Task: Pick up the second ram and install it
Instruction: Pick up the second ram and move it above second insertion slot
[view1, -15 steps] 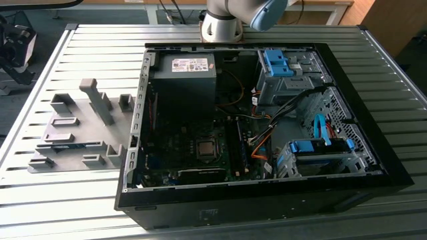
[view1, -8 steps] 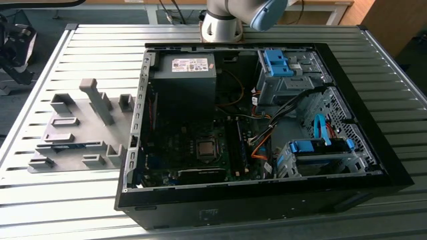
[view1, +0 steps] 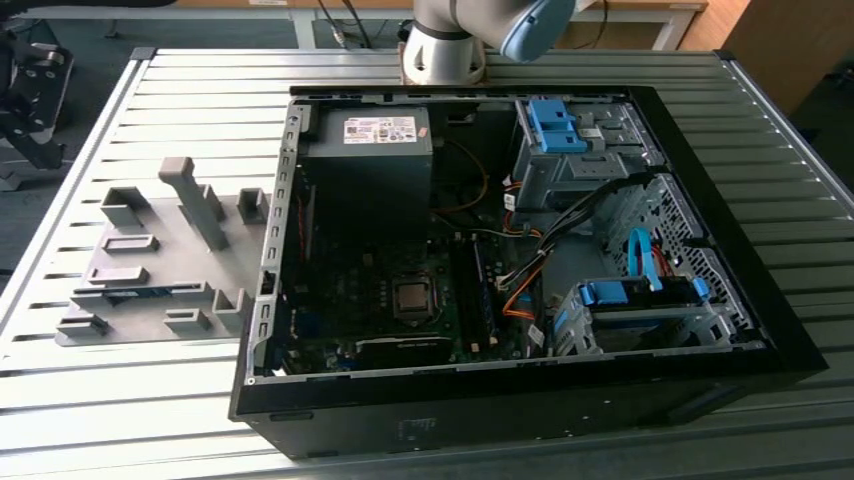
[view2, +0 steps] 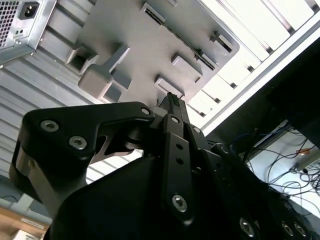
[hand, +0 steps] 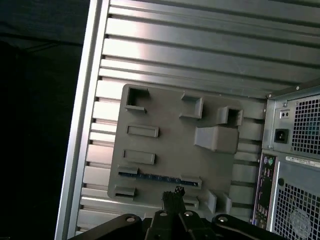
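Surface: slatted metal table (view1: 160, 90), pale ribs running across it, with dark floor past its edge in the first wrist view.
Computer: open black case (view1: 747, 300) lay on the table, motherboard facing up. A dark power supply (view1: 367, 150) sat at the far end beside the arm's base (view1: 447, 45), and blue drive brackets (view1: 554, 125) sat toward the exterior view's right.
Slots: long black memory slots (view1: 474, 290) ran just beside the processor socket (view1: 411, 297).
Fixture: grey plate (hand: 165, 135) with raised holders lay on the table, beside the case on the exterior view's left.
Second ram: blue-green stick (hand: 160, 177) rested on edge in the plate — held between two small end holders, outside the case (view1: 140, 292).
Gripper: black fingers (hand: 173, 191) were drawn together to one narrow tip, with nothing gripped between them. In the first wrist view the tip hung over the plate, near the stick — it was well above it, not touching. The second wrist view showed the closed tip (view2: 170, 100) pointing at the same plate.
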